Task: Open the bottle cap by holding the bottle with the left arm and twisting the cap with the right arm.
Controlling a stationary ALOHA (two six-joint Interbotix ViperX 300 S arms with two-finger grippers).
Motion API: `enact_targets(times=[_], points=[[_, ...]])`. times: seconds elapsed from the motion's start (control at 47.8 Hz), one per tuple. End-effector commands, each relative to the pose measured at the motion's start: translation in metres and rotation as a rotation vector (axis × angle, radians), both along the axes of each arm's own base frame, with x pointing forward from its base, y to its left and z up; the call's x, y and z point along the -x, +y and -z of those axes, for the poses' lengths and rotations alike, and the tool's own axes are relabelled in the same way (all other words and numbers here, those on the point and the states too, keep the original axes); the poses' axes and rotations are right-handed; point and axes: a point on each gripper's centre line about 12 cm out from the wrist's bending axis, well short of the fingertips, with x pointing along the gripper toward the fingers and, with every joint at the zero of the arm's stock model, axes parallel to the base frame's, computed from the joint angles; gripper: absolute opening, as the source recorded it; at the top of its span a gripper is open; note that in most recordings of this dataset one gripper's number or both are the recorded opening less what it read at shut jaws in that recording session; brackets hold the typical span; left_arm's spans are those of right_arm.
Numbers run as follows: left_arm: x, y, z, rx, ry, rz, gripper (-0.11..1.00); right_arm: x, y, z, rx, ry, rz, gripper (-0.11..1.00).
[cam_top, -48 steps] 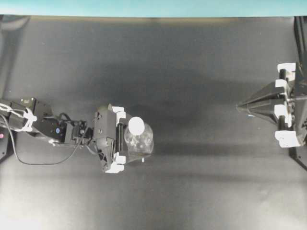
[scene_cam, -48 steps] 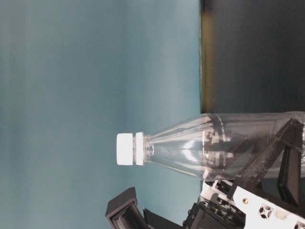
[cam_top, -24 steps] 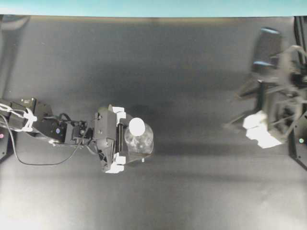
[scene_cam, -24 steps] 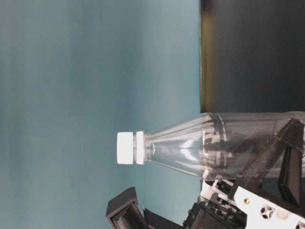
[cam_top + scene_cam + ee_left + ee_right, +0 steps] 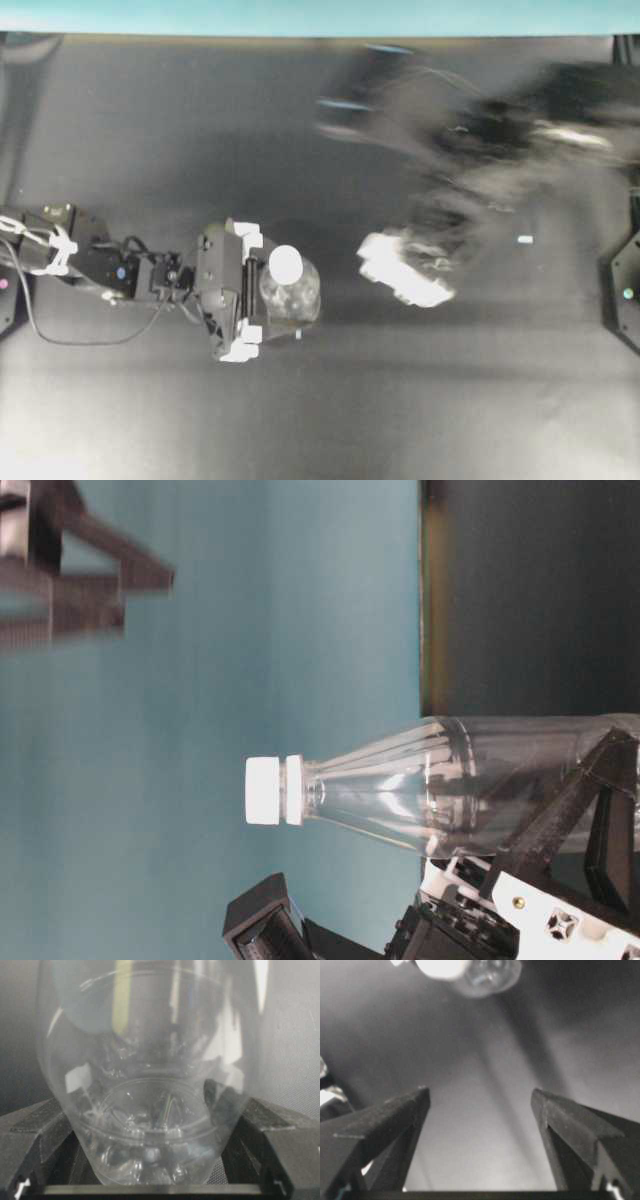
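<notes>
Table first: you have a dark mat filling the overhead view, with a teal strip along its far edge. Your right arm is the next biggest shape, a motion-smeared black mass crossing the upper right of that view, with a blurred white patch at its lower end near the bottle. Its wrist camera shows the right gripper with both black fingers spread wide, nothing between them, and the bottle far ahead at the top edge. Your left arm lies low along the left side, trailing thin black wires and a white tie.

Your left gripper is clamped on the bottle low on its body; in the left wrist view you see the clear rounded base pressed between the two black fingers. The bottle stands upright left of centre on the table, clear plastic with rounded shoulders tapering to a narrow neck, and looks empty. The cap is white, ribbed, narrower than the body, sitting on the neck above a white collar ring.

Between the right gripper and the cap you have only bare mat. A tiny white fleck lies on the table at right, well apart from the bottle.
</notes>
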Motion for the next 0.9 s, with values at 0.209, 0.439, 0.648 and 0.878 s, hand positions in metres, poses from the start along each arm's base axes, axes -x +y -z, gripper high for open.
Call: enact_targets(times=[0.209, 0.439, 0.648, 0.878], points=[[-0.003, -0.002, -0.002, -0.002, -0.005, 0.007, 0.82, -0.053, 0.005, -0.001, -0.061, 0.023, 0.135, 0.78], [-0.002, -0.001, -0.001, -0.002, 0.009, 0.005, 0.82, -0.072, 0.006, 0.026, -0.07, 0.06, 0.169, 0.78], [-0.002, -0.002, -0.001, -0.002, 0.009, 0.006, 0.82, -0.079, 0.006, 0.039, -0.069, 0.069, 0.172, 0.78], [-0.002, -0.001, 0.0, -0.001, 0.011, 0.005, 0.82, -0.08, 0.006, 0.048, -0.061, 0.089, 0.17, 0.75]])
